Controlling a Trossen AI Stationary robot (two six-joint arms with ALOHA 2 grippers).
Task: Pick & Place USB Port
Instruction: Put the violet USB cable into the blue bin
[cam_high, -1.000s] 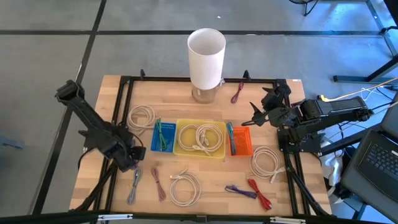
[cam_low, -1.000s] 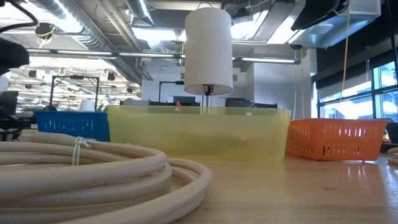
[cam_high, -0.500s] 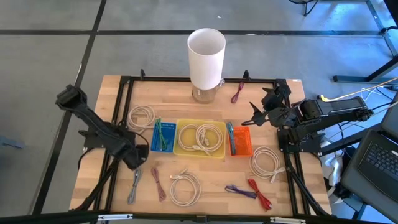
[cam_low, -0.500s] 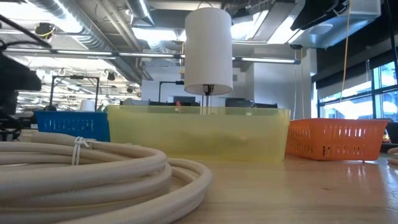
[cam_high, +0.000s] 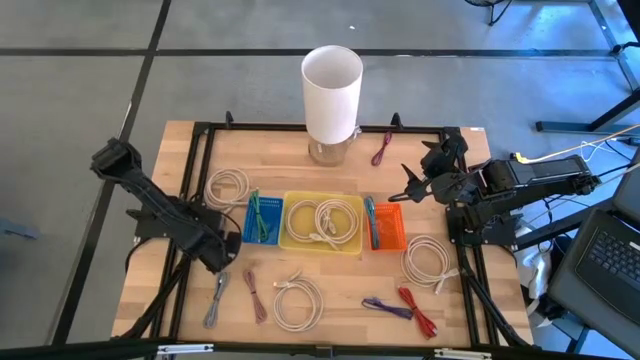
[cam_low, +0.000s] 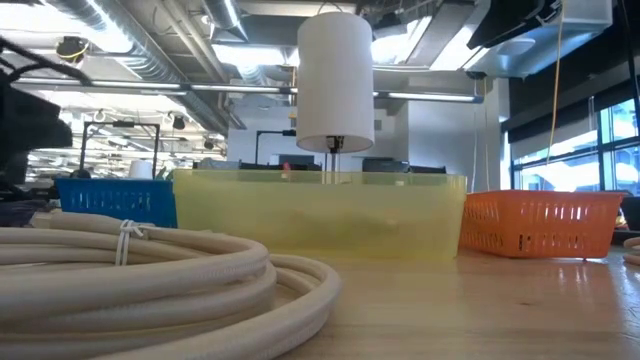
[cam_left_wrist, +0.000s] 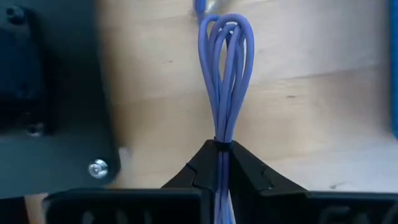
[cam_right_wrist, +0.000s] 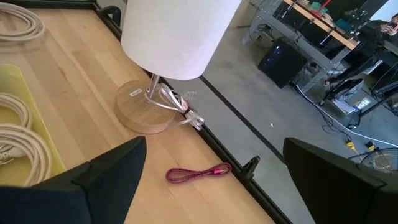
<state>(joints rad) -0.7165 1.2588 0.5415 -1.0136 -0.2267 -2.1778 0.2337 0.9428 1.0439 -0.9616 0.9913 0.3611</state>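
A pale blue bundled USB cable (cam_left_wrist: 225, 74) lies on the wood near the table's front left corner, seen in the high view (cam_high: 215, 300). My left gripper (cam_left_wrist: 222, 150) stands beyond it, pointing steeply down, shut on another, purple cable. My right gripper (cam_high: 410, 190) waits open in the air above the table's right side, its fingers wide apart in the right wrist view (cam_right_wrist: 214, 144) with nothing between them. My left gripper pinches the gathered strands (cam_left_wrist: 222, 138) of the cable bundle between its two fingers, near the bundle's middle. The fingers come from above, pointing steeply down. The bundle's looped part (cam_left_wrist: 227, 37) lies flat on the table beyond the fingertips.
A blue bin (cam_high: 262, 220), a yellow bin (cam_high: 296, 240) with white cables and an orange bin (cam_high: 390, 228) stand in a row mid-table. A white lamp (cam_high: 332, 85) stands at the far edge. White coils (cam_high: 228, 186), (cam_high: 298, 300), (cam_high: 428, 260) and red and purple cables (cam_high: 415, 310) lie about.
My left gripper has come down and moved a little toward the table's far edge, onto the middle of the purple cable; the cable has stayed on the table. In the low view the dark arm has come further into the picture's left edge.
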